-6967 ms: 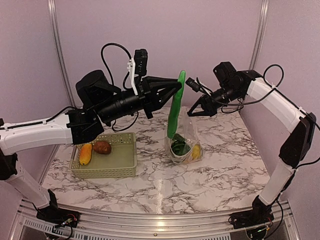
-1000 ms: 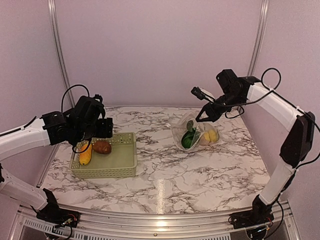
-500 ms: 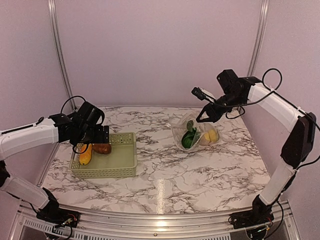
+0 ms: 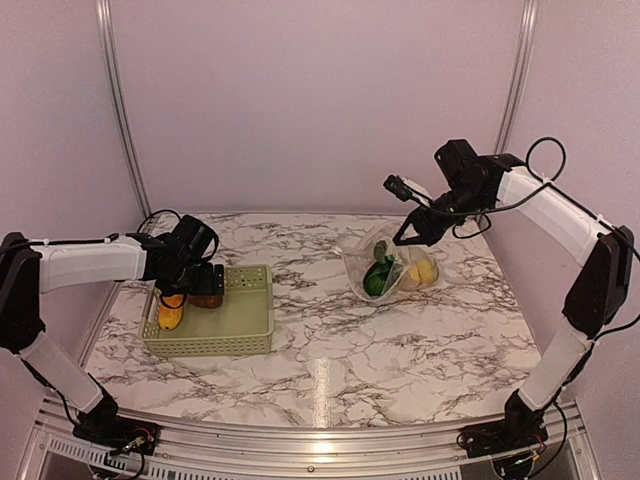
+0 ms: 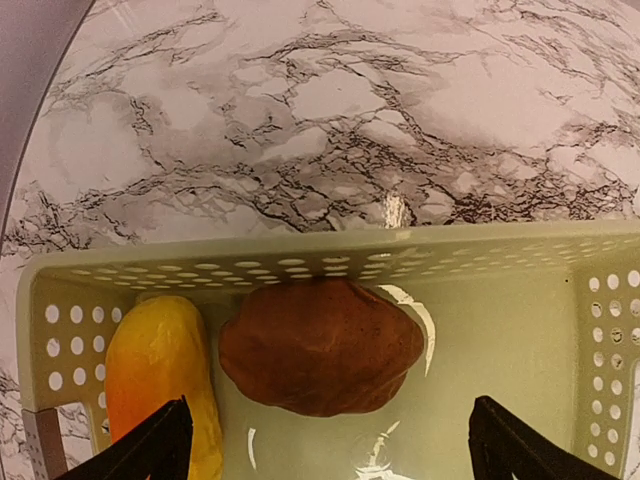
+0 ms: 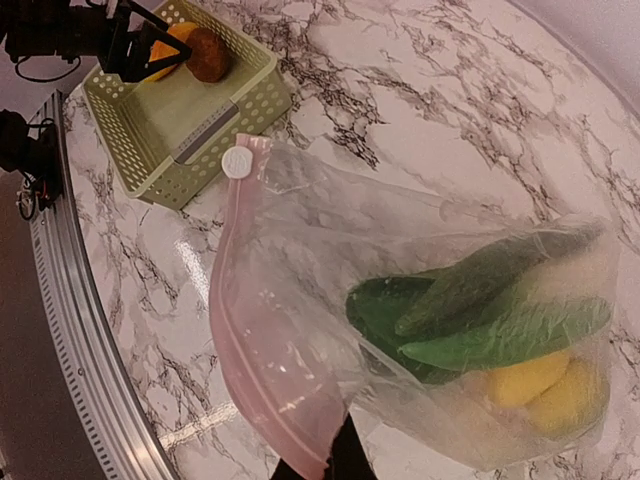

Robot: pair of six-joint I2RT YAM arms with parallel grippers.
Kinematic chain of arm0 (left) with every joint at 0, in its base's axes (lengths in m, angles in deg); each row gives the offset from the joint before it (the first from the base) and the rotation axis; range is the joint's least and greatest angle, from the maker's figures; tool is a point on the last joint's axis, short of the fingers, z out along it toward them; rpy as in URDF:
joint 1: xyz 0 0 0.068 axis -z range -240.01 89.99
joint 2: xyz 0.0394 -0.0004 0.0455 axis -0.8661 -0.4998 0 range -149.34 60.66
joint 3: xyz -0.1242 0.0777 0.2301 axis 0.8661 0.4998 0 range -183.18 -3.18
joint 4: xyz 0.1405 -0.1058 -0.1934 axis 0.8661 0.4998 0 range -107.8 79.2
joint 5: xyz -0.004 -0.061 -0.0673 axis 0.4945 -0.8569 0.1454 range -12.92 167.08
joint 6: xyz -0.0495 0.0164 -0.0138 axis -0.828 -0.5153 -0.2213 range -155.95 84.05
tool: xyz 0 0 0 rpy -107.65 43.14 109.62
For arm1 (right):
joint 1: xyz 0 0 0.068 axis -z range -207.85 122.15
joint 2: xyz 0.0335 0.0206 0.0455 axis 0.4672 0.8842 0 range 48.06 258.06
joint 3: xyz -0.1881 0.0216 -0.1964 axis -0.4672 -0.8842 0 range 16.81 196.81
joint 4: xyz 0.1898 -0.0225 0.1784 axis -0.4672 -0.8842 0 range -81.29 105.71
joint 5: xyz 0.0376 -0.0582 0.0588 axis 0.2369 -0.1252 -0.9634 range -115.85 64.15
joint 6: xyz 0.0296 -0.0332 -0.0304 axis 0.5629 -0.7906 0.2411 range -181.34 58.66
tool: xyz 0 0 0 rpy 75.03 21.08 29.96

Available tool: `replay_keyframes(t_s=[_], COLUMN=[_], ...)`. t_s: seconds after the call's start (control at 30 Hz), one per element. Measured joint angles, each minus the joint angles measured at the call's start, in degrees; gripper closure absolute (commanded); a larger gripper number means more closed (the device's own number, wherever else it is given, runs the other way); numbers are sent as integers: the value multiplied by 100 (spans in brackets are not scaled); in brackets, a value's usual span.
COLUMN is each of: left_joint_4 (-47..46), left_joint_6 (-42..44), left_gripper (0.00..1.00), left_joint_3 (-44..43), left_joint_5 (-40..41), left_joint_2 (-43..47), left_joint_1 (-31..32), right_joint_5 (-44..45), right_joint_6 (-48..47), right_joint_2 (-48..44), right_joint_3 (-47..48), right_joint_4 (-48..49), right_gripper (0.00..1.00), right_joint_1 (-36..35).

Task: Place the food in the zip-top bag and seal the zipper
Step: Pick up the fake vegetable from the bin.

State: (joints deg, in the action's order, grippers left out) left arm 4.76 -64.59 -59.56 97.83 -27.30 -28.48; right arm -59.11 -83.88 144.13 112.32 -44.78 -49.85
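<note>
Marble desk (image 4: 330, 350), lilac walls (image 4: 320, 100). Open marble lies between the basket (image 4: 250, 335) at left and the zip-top bag (image 4: 392, 268) at right rear. Right jaws pinch the bag's mouth edge; left jaws gape wide above the basket's potato (image 5: 320, 345).

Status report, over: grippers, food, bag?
Left gripper open over potato in basket. Right gripper shut on bag edge. Potato, orange piece not yet bagged. No obstruction seen.

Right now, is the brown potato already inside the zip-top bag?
No, the brown potato lies in the pale green basket, next to the orange piece.
</note>
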Motion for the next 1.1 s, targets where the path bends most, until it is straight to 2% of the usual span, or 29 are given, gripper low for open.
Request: replay_keyframes(t_s=[0.93, 1.1], left_joint_4=[-42, -42], left_joint_6=[682, 730], left_gripper=[1, 5], left_joint_3=[-796, -846], left_joint_5=[302, 372], left_joint_2=[-1534, -1722], left_joint_1=[-120, -120], right_joint_5=[-101, -105], right_joint_6=[-4, -4], right_joint_2=[-11, -11], right_joint_3=[-63, -63], right_joint_4=[2, 2], right_gripper=[100, 100], right_joint_1=[-2, -2])
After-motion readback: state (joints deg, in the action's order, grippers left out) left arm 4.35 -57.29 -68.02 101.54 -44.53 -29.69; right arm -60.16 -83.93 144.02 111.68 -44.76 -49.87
